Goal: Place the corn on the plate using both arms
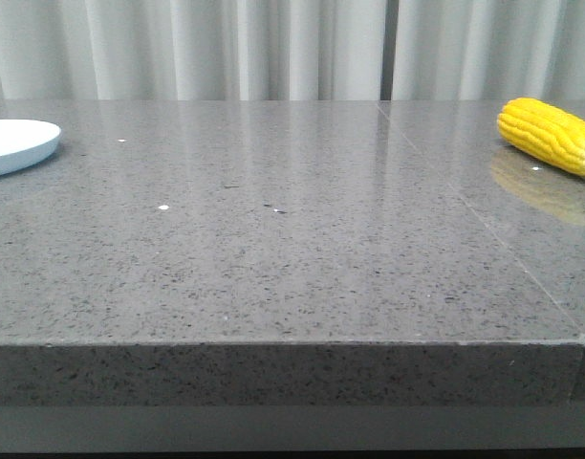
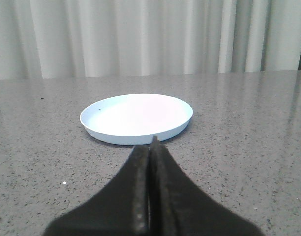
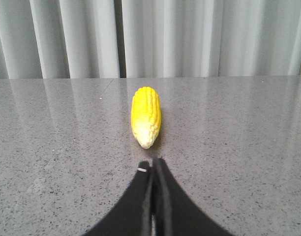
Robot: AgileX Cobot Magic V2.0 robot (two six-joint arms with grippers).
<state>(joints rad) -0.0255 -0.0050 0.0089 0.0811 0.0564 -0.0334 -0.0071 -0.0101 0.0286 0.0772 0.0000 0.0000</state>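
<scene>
The yellow corn point(image 1: 551, 135) lies on the grey table at the far right of the front view. The pale plate point(image 1: 15, 143) sits at the far left, cut by the frame edge. No gripper shows in the front view. In the left wrist view my left gripper point(image 2: 151, 145) is shut and empty, high above the table and well short of the plate. In the right wrist view my right gripper point(image 3: 153, 164) is shut and empty, its tips high above the table and well away from the corn's point(image 3: 146, 115) pale tip, which points at it.
The grey speckled table point(image 1: 292, 249) has a seam running diagonally on its right side and a front edge near the camera. Pale curtains point(image 1: 292, 48) hang behind the table's far edge.
</scene>
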